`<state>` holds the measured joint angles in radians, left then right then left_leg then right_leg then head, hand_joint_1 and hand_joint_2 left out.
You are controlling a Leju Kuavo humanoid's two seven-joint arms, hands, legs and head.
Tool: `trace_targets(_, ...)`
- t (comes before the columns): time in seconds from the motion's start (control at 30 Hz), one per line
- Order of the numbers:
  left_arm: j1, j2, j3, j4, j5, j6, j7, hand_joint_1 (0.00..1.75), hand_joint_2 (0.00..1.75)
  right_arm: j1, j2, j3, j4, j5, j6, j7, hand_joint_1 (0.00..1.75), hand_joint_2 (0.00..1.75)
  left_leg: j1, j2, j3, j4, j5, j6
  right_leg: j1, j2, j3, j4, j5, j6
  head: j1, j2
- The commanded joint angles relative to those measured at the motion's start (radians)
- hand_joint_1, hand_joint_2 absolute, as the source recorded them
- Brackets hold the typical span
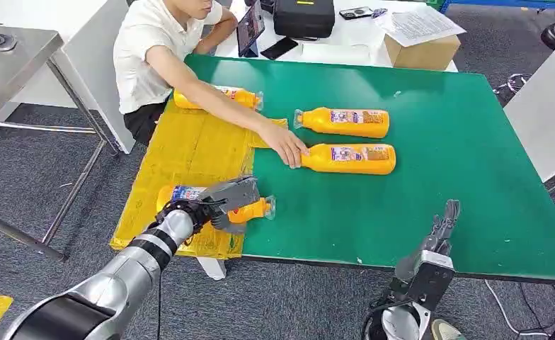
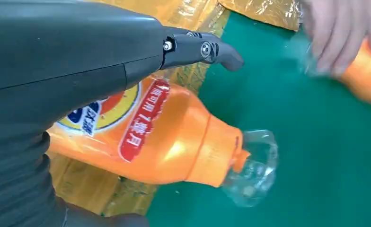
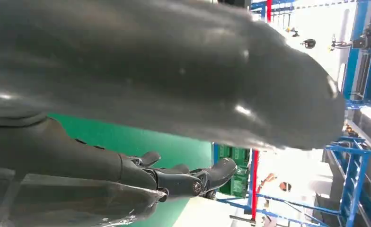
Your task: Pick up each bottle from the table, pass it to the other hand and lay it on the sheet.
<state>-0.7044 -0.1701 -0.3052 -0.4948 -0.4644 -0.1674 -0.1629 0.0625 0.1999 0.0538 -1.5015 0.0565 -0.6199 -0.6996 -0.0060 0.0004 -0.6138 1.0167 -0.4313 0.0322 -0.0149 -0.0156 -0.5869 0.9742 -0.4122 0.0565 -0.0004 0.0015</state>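
Bottle (image 1: 250, 209) lies on its side at the near left of the table (image 1: 473, 177), body on the yellow sheet (image 1: 190, 142), neck and clear cap poking over the sheet's edge onto green. Left hand (image 1: 229, 200) sits over it, fingers (image 2: 200, 49) draped across the label; whether they're clamping or just resting, I can't tell. Risk one: round bottle rolls off toward the near table edge once let go. Right hand (image 1: 441, 234) hangs off the near edge, fingers apart, holding nothing. Risk two: person's hand (image 1: 285, 145) is on the next bottle (image 1: 349, 159) mid-table, right where the right hand probably reaches next, so collision is possible. Two more bottles: one (image 1: 344, 122) just behind it, another (image 1: 218, 96) at the sheet's far end.
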Motion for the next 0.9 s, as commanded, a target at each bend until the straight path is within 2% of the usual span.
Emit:
trace_targets(0.03,0.037,-0.013,-0.028,-0.027,0.043,0.090,-0.084,0.00,1.75,-0.016,-0.016,0.016,0.047,-0.001,-0.022,0.001,0.00,0.00,0.000,0.001,0.003,-0.001,-0.001,-0.001,0.000,0.002,0.002,-0.001,0.000,-0.001,0.000,0.000)
trace_targets(0.1,0.064,-0.024,-0.035,-0.074,0.049,0.156,-0.116,0.00,1.75,-0.007,-0.018,0.016,0.036,0.004,-0.029,0.001,0.00,0.00,0.001,0.001,0.004,-0.001,-0.001,-0.002,0.001,0.002,0.003,-0.001,-0.001,-0.002,0.000,0.000)
trace_targets(0.13,0.119,-0.044,-0.028,-0.178,0.085,0.234,-0.180,0.00,1.75,0.007,-0.021,0.018,0.019,0.011,-0.041,0.001,0.00,0.00,0.000,0.001,0.003,-0.001,-0.001,-0.001,0.000,0.001,0.002,-0.001,0.000,-0.001,0.000,0.000)
trace_targets(0.17,0.147,-0.053,-0.028,-0.231,0.099,0.274,-0.207,0.00,1.75,0.012,-0.021,0.021,0.012,0.015,-0.047,0.001,0.00,0.00,0.001,0.001,0.006,-0.002,-0.002,-0.002,0.001,0.002,0.006,-0.002,-0.002,-0.002,0.000,0.000)
trace_targets(0.2,0.214,-0.071,-0.035,-0.355,0.140,0.348,-0.236,0.00,1.75,0.026,-0.024,0.027,-0.005,0.015,-0.055,0.001,0.00,0.00,0.000,0.000,0.003,-0.001,-0.001,-0.001,0.000,0.000,0.002,-0.001,-0.001,-0.001,0.000,0.000)
trace_targets(0.27,0.304,-0.103,-0.047,-0.518,0.187,0.495,-0.307,0.00,1.75,0.037,-0.028,0.043,-0.016,0.031,-0.078,0.001,0.00,0.00,0.001,-0.001,0.004,-0.001,-0.003,-0.002,0.000,0.000,0.004,-0.001,-0.003,-0.002,0.000,0.000)
trace_targets(0.33,0.381,-0.109,-0.096,-0.641,0.267,0.653,-0.379,0.00,1.75,0.056,-0.015,0.029,-0.004,0.130,-0.078,0.001,0.00,0.00,0.001,-0.001,0.003,0.000,-0.003,-0.002,0.000,0.000,0.003,0.000,-0.003,-0.002,0.000,0.000)
trace_targets(0.37,0.390,-0.108,-0.107,-0.656,0.285,0.677,-0.392,0.00,1.75,0.057,-0.014,0.030,-0.003,0.147,-0.078,0.001,0.00,0.00,0.000,0.000,0.002,-0.001,-0.002,-0.001,0.000,0.000,0.002,-0.001,-0.002,-0.001,0.000,0.000)
trace_targets(0.4,0.420,-0.109,-0.135,-0.705,0.326,0.713,-0.411,0.00,1.75,0.058,-0.017,0.028,0.036,0.267,-0.078,0.001,0.00,0.00,0.000,0.001,0.004,-0.001,-0.003,-0.001,0.000,0.002,0.003,-0.001,-0.003,-0.002,0.000,0.000)
trace_targets(0.67,0.420,-0.109,-0.135,-0.705,0.326,0.713,-0.411,0.00,1.75,0.058,-0.017,0.028,0.036,0.267,-0.078,0.001,0.00,0.00,0.000,0.001,-0.001,-0.001,-0.002,-0.002,0.001,0.002,-0.002,-0.002,-0.001,-0.002,0.000,0.000)
trace_targets(0.7,0.442,-0.105,-0.140,-0.732,0.411,0.724,-0.439,0.00,1.75,0.046,-0.012,0.001,0.098,0.416,-0.078,0.001,0.00,1.75,0.000,0.002,-0.002,-0.001,-0.002,-0.001,0.001,0.002,-0.003,-0.002,-0.001,-0.001,0.000,0.000)
trace_targets(0.73,0.455,-0.101,-0.158,-0.747,0.439,0.731,-0.439,0.00,1.75,0.046,-0.007,-0.016,0.104,0.475,-0.078,0.001,0.00,1.75,0.001,0.003,0.001,-0.001,-0.003,-0.002,0.001,0.003,0.000,-0.002,-0.001,-0.002,0.000,0.000)
trace_targets(0.77,0.480,-0.082,-0.215,-0.767,0.442,0.737,-0.412,0.00,1.75,0.048,0.005,-0.082,0.101,0.661,-0.078,0.001,0.00,1.75,0.001,0.002,0.001,-0.001,-0.002,-0.002,0.001,0.002,0.000,-0.002,-0.001,-0.002,0.000,0.000)
trace_targets(0.9,0.515,-0.030,-0.334,-0.823,0.490,0.692,-0.337,0.00,1.75,0.048,-0.018,-0.168,0.067,0.872,-0.078,0.001,0.00,1.75,0.000,0.000,0.001,-0.002,-0.001,-0.001,0.000,0.000,0.000,-0.002,-0.001,-0.001,-0.001,0.000)
